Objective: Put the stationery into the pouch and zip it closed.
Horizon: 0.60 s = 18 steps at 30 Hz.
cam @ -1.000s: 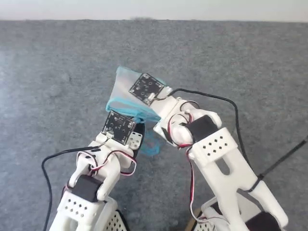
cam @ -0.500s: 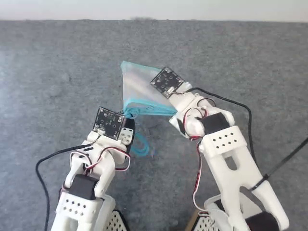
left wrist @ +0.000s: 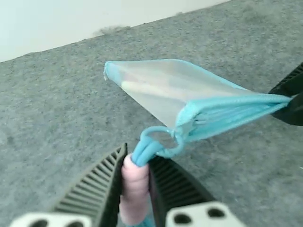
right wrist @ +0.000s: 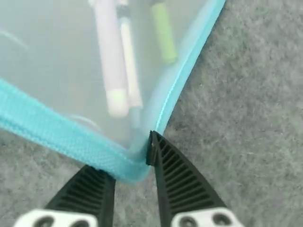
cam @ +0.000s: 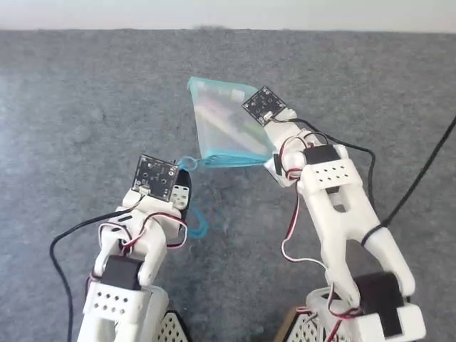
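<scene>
Zipping, final stage. Pouch, pens inside, held taut between both arms over the tabletop. Right tool clamped on its corner; left tool closed on the zip loop. Zip looks drawn across; next, confirm full closure, then release gently.

Pouch upper centre of the high view, stationery inside.
My left gripper on its pull loop, lower left; my right gripper at lower-right corner.
</scene>
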Available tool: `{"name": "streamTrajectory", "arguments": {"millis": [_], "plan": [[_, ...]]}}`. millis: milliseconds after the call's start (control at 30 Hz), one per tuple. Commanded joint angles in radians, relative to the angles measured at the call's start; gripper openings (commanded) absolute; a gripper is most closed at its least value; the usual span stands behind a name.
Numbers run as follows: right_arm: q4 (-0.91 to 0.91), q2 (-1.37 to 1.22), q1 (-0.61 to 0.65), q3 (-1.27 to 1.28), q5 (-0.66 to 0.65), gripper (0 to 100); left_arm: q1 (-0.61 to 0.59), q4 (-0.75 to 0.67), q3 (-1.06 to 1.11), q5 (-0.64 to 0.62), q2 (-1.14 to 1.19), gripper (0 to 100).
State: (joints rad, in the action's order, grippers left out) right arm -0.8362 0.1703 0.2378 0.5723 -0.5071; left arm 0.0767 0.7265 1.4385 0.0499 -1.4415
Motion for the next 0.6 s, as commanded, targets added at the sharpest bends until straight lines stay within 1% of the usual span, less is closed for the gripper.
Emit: {"name": "streamTrajectory", "arguments": {"millis": [0, 100, 133, 200, 267, 333, 400, 467, 500, 567], "plan": [[0.022, -0.035, -0.101, -0.026, -0.005, 0.7, -0.095, -0.051, -0.018, 0.012, -0.011, 1], [0.025, -0.035, -0.096, -0.026, 0.002, 0.7, -0.071, -0.046, -0.013, 0.012, -0.008, 2], [0.022, -0.035, -0.093, -0.026, 0.002, 0.7, -0.051, -0.044, -0.007, 0.014, -0.006, 4], [0.016, -0.033, -0.085, -0.026, 0.003, 0.8, -0.009, -0.048, 0.012, 0.014, -0.008, 12], [0.008, -0.033, -0.082, -0.026, 0.005, 1.3, 0.008, -0.048, 0.015, 0.011, -0.008, 20], [0.002, -0.022, -0.082, -0.026, 0.043, 5.4, 0.005, -0.048, 0.015, 0.009, -0.008, 25], [-0.01, 0.016, -0.082, -0.023, 0.089, 12.5, 0.005, -0.049, 0.015, 0.008, -0.012, 26], [-0.062, 0.077, -0.082, -0.025, 0.112, 18.7, 0.005, -0.051, 0.015, -0.008, -0.012, 26], [-0.088, 0.113, -0.081, -0.023, 0.118, 20.6, 0.005, -0.051, 0.013, -0.018, -0.012, 26], [-0.127, 0.179, -0.079, -0.018, 0.118, 21.2, 0.005, -0.051, 0.01, -0.025, -0.012, 26]]}}
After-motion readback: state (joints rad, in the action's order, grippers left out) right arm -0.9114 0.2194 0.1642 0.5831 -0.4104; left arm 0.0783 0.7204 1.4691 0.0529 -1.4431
